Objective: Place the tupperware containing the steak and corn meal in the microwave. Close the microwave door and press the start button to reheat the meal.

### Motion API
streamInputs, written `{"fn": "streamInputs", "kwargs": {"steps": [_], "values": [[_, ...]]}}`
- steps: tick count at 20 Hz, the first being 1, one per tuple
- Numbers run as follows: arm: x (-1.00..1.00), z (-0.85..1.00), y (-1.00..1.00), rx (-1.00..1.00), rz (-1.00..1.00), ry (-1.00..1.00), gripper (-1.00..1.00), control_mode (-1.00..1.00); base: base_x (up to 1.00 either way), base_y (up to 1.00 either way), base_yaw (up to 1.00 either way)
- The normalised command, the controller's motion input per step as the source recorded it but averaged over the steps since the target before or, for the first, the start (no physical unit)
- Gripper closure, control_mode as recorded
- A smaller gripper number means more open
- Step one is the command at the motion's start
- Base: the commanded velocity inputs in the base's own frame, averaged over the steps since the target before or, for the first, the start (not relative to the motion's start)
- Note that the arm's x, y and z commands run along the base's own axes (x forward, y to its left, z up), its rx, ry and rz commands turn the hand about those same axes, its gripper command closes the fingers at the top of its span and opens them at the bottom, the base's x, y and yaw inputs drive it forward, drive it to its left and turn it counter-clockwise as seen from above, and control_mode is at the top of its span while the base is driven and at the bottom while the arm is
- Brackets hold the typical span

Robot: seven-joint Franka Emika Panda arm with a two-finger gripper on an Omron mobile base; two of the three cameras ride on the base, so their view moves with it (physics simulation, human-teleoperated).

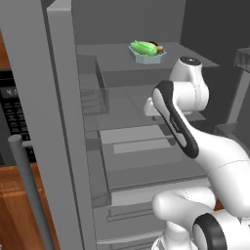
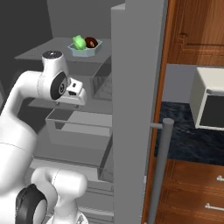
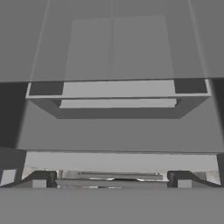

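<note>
The tupperware (image 1: 147, 54) (image 2: 85, 50) stands on the top shelf inside an open grey fridge. It holds the steak and corn meal: a bright green lump (image 1: 143, 47) (image 2: 79, 41) and a dark brown chunk (image 2: 91, 42). My gripper (image 3: 112, 181) is open and holds nothing. It hangs a shelf below the tub and nearer to me, facing the shelves and a drawer (image 3: 118, 103). The hand (image 2: 74, 93) is well apart from the tub. The microwave's black keypad (image 1: 14, 114) peeks out at the far left, behind the fridge door; its cavity and door are hidden.
Open fridge doors (image 1: 53, 122) (image 2: 135, 109) with bar handles (image 1: 29, 195) (image 2: 161, 166) flank me on both sides. Wooden cabinets (image 2: 197, 30) and a dark counter (image 2: 183, 140) with a pale box appliance (image 2: 210, 105) lie to the right. Fridge drawers (image 1: 141, 166) sit below.
</note>
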Motion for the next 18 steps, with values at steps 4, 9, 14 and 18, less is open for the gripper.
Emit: {"fn": "streamInputs", "kwargs": {"steps": [4,9,14,18], "values": [[-0.22,0.31,0.00,0.00,0.00,-0.21,-1.00,-1.00,0.00,0.00,0.00],[-0.44,0.57,-0.01,0.00,-0.05,-0.39,-1.00,-1.00,0.00,0.00,0.00],[-0.26,0.75,-0.11,0.00,-0.11,-0.36,-1.00,-1.00,0.00,0.00,0.00],[-0.03,0.78,-0.19,0.03,-0.09,-0.18,-1.00,-1.00,0.00,0.00,0.00]]}}
